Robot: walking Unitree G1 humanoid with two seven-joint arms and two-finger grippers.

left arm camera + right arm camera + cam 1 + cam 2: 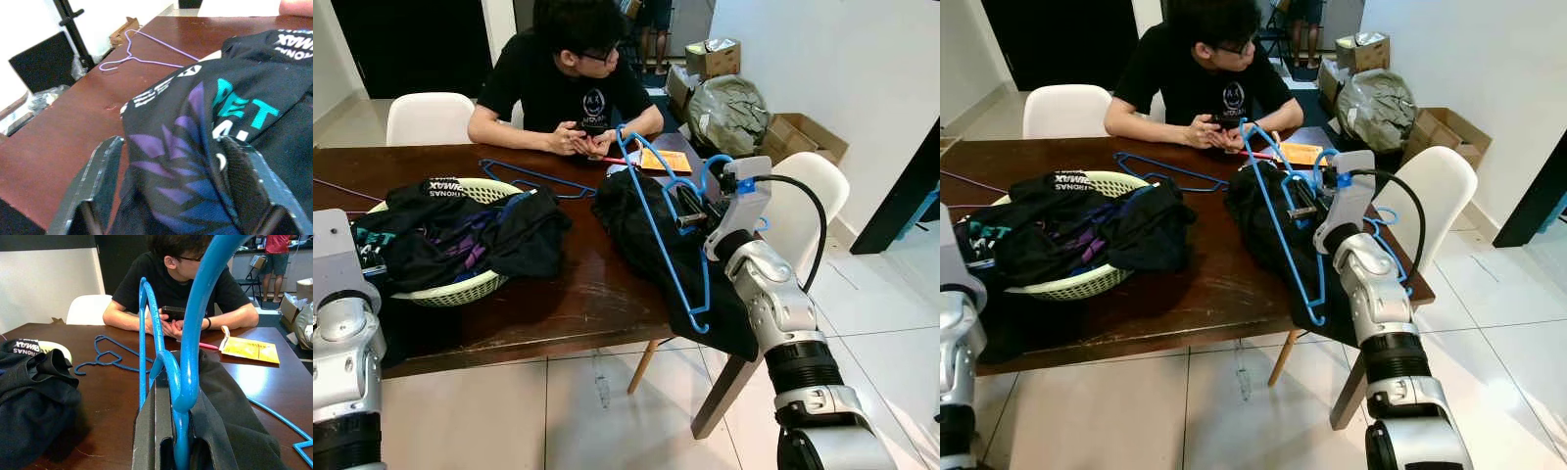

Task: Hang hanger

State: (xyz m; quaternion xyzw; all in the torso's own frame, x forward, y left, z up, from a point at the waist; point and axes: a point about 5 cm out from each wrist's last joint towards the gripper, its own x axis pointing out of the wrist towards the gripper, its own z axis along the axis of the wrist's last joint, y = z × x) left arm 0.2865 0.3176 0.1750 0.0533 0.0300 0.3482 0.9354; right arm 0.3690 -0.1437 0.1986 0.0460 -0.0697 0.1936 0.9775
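My right gripper (689,210) is shut on a blue hanger (656,230), holding it upright over the table's right end. In the right wrist view the hanger (182,382) is pinched between the two fingers (150,431). Under it a black garment (641,230) lies on the table and droops over the edge. My left gripper (172,142) is open, its fingers on either side of dark printed clothes (230,127) heaped in a pale green basket (460,290). A second blue hanger (536,178) lies flat on the wooden table (578,294).
A person (570,83) in a black shirt sits at the far side, hands on the table beside an orange packet (666,162). A purple hanger (139,55) lies at the table's left end. White chairs (429,117) and cardboard boxes (808,137) stand around.
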